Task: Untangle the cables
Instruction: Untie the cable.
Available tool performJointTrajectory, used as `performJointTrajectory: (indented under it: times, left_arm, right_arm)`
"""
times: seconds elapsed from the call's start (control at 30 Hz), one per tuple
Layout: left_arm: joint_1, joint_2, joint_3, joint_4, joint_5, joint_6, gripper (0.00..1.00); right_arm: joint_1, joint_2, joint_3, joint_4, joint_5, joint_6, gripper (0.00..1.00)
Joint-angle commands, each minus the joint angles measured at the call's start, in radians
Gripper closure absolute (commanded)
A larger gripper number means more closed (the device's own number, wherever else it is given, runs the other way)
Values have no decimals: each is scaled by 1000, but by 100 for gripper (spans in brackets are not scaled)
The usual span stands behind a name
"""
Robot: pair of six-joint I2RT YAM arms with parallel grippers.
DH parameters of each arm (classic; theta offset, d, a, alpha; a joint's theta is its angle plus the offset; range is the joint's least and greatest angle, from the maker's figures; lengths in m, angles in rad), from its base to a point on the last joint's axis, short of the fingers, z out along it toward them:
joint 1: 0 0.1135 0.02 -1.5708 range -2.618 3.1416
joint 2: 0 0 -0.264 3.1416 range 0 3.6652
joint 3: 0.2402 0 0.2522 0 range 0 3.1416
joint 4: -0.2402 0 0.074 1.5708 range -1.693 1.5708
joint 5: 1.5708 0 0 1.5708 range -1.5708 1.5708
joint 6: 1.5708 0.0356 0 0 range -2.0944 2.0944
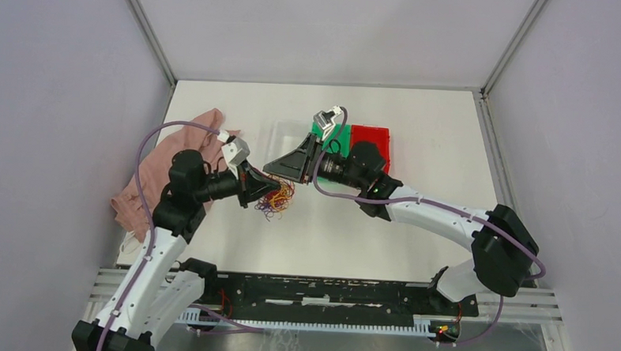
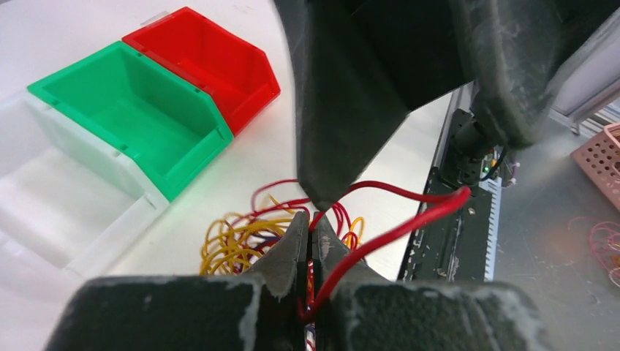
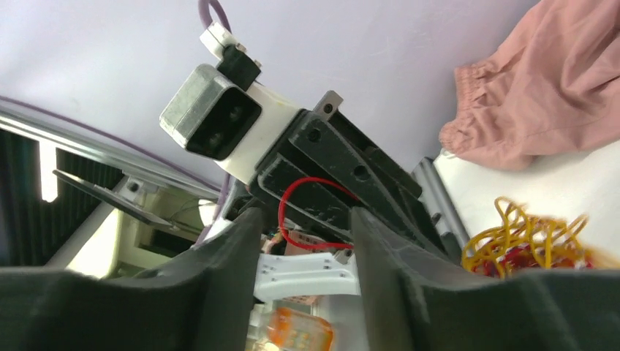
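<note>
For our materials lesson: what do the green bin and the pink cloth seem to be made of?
Green bin: probably moulded plastic, smooth and glossy, with crisp rigid edges. Pink cloth: soft fabric, matte, shown by folds and a gathered hem.

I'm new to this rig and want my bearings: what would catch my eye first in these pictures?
The bright tangle of red, yellow and dark cables in the middle of the top view stands out first. The left gripper is shut on one red cable, with the right gripper open close beside it. Beyond them sit a green bin and a red bin side by side, and a pink cloth lies crumpled at far left.
</note>
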Motion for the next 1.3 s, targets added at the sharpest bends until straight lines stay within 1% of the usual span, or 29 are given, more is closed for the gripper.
performJointTrajectory:
  times: [0.0,0.03,0.07,0.1,0.27,0.33,0.43,0.5,0.6,0.73,0.83,0.93,1.0,1.07,1.13,1.2,1.27]
  left_arm:
    - [-4,-23,54,40,81,-93,97]
    - [-5,-25,58,39,82,-107,97]
    - [-4,-26,62,40,83,-119,97]
    - [-5,-22,66,41,84,-134,97]
    - [-4,-9,81,81,94,-259,97]
    - [-4,-2,82,111,103,-317,97]
    - [-6,7,82,157,114,-404,97]
    - [-6,13,82,199,131,-474,97]
    - [-7,31,97,236,146,-538,97]
    - [-13,47,123,247,178,-595,97]
    - [-19,53,131,248,181,-619,97]
    - [-24,56,139,248,184,-633,97]
    - [-25,60,151,248,186,-650,97]
    - [-26,65,167,248,188,-666,97]
    - [-27,67,180,248,189,-680,97]
    - [-29,66,189,248,189,-690,97]
    - [-32,66,198,245,191,-697,97]
  right_arm:
    - [-5,-72,-18,-23,10,-99,29]
    - [-10,-101,-37,-54,21,-137,21]
    - [-16,-132,-61,-78,33,-169,16]
    - [-24,-163,-95,-94,39,-204,15]
    - [-29,-307,-153,-243,49,-478,15]
    - [-28,-338,-174,-236,23,-566,15]
    - [-27,-362,-186,-198,2,-656,19]
    - [-26,-361,-197,-141,12,-700,22]
    - [-26,-338,-199,-98,-3,-735,23]
    - [-19,-296,-199,-13,-27,-731,23]
    - [9,-263,-187,53,-30,-733,22]
    - [39,-221,-158,61,-26,-754,23]
    - [53,-196,-147,62,-13,-757,24]
    - [63,-168,-141,71,5,-753,28]
    - [71,-148,-137,75,22,-738,34]
    - [74,-132,-135,71,38,-718,44]
    - [75,-120,-143,71,48,-700,51]
